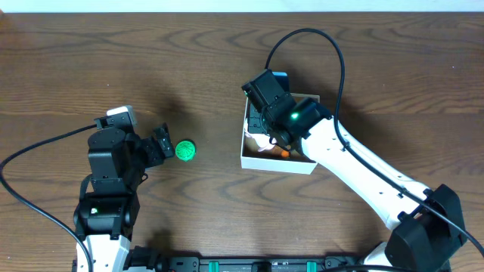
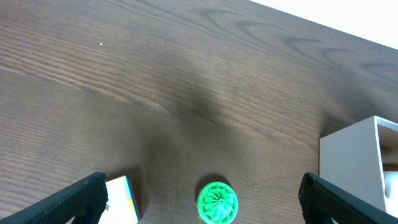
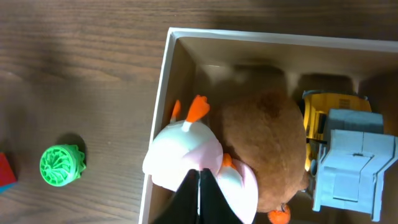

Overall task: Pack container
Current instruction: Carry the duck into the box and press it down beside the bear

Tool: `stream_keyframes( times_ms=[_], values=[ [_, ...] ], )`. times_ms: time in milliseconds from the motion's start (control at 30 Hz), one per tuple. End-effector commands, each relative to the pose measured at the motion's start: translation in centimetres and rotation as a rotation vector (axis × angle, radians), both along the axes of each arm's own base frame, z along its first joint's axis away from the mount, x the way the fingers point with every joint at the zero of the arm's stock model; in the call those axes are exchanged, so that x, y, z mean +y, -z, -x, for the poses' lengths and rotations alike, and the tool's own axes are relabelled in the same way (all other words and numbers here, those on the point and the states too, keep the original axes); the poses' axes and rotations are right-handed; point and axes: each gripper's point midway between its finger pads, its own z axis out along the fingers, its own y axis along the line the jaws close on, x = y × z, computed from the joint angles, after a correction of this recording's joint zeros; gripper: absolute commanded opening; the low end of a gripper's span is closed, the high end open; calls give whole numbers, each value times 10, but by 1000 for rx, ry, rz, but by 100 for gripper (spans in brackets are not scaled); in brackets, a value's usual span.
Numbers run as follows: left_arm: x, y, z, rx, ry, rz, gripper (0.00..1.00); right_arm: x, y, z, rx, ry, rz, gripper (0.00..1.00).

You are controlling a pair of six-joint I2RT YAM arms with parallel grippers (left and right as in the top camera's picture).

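The right hand [image 3: 200, 179] is clenched tight, with its two dark fingers pressed together, and it is held over the container [image 3: 163, 106]. Its tips are set against a white and pink soft toy [image 3: 186, 152] with small orange bits, but it cannot be told if any of the toy is pinched between them. The container is a small square box with thin white walls and a tan inside. It is found on the brown wooden surface [image 1: 151, 60], a little to the right of the middle, under the right arm. Inside it, the white and pink soft toy is laid against one white wall. A round brown soft toy [image 3: 261, 143] is pressed up beside it in the middle. A yellow toy [image 3: 326, 107] and a grey-blue blocky toy [image 3: 351, 165] are packed at the far side, right next to the brown one. The left hand [image 1: 161, 143] is released, with its fingers spread wide, and nothing is held in it. It is held high over the surface, well apart from the container. A small green round toy [image 1: 185, 150] with ridges is seen on the surface just in front of this hand, between the hand and the container. A small block with coloured sides [image 2: 122, 198] is laid just beside one of the spread fingers.
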Motion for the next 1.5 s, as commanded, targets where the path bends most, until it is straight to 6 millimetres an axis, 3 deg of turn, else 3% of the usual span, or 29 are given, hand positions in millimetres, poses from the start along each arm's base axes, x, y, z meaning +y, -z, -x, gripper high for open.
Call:
stream_keyframes(
  times_ms=[0, 833, 1200, 1300, 1400, 1467],
  values=[
    [3, -12, -3, -27, -14, -4, 98, 1, 15, -2, 23, -1, 22, 1],
    [3, -11, -3, -22, -14, -3, 98, 20, 131, 18, 302, -95, 85, 1],
    [3, -11, -3, -22, -14, -3, 98, 12, 112, 13, 278, -110, 76, 3],
    [3, -11, -3, -23, -14, -3, 98, 12, 97, 11, 244, -135, 66, 16],
    [3, -11, -3, -23, -14, -3, 98, 14, 80, 9, 203, -168, 55, 41],
    [3, -11, -3, -23, -14, -3, 98, 13, 71, 7, 177, -170, 51, 48]
  ],
)
